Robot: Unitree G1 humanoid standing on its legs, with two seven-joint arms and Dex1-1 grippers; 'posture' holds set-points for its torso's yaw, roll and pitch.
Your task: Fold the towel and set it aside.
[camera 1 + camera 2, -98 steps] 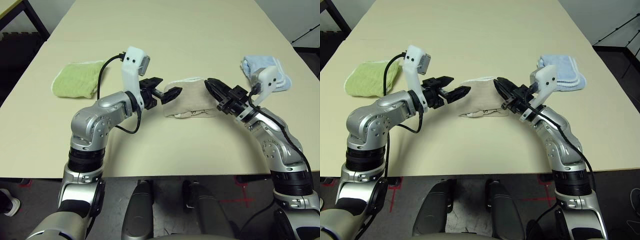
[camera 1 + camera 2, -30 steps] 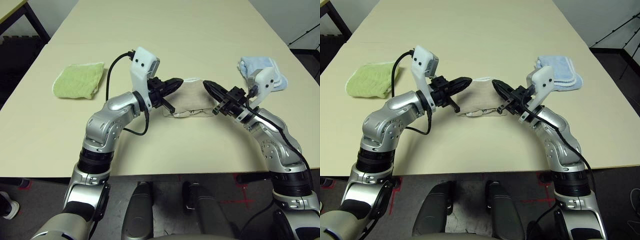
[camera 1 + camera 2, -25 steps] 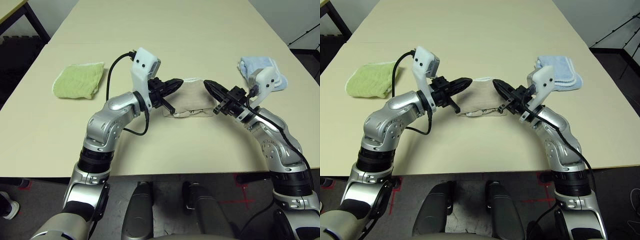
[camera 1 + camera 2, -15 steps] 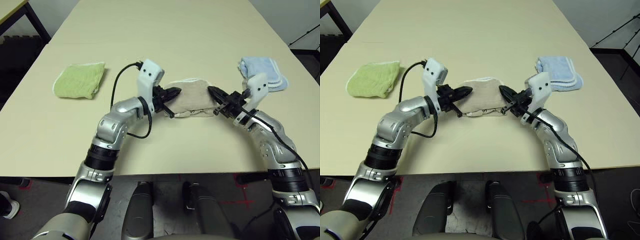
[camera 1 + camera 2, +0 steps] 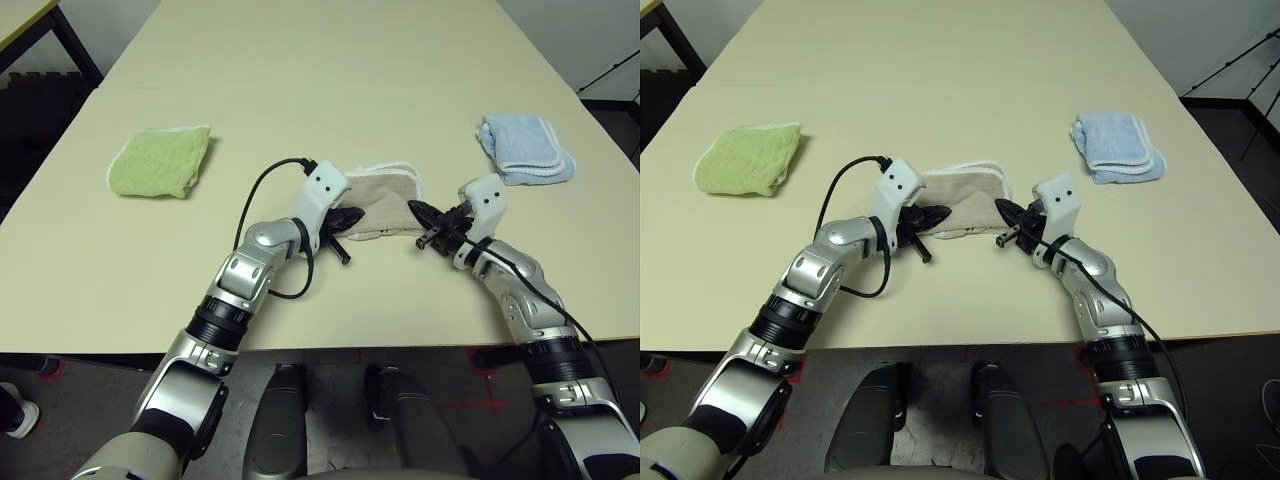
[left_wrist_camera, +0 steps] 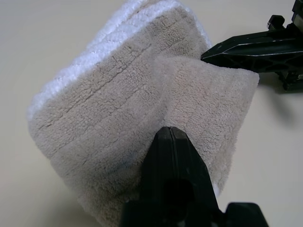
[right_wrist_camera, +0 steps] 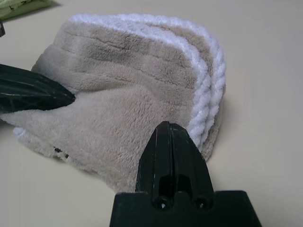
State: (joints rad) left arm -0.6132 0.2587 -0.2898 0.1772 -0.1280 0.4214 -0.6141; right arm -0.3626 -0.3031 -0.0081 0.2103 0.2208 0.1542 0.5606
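— How do the grippers stand?
— Left gripper (image 5: 352,216) and right gripper (image 5: 420,211) each have their fingers pressed together, tips against opposite ends of the towel (image 5: 385,193) at centre frame on the table (image 5: 330,90).
— And the cloth?
— Tan fuzzy terry, folded in layers, white trimmed edges.
— Anything farther off?
— A light green folded towel (image 5: 158,160) at left, a light blue folded towel (image 5: 525,150) at right, both well apart.
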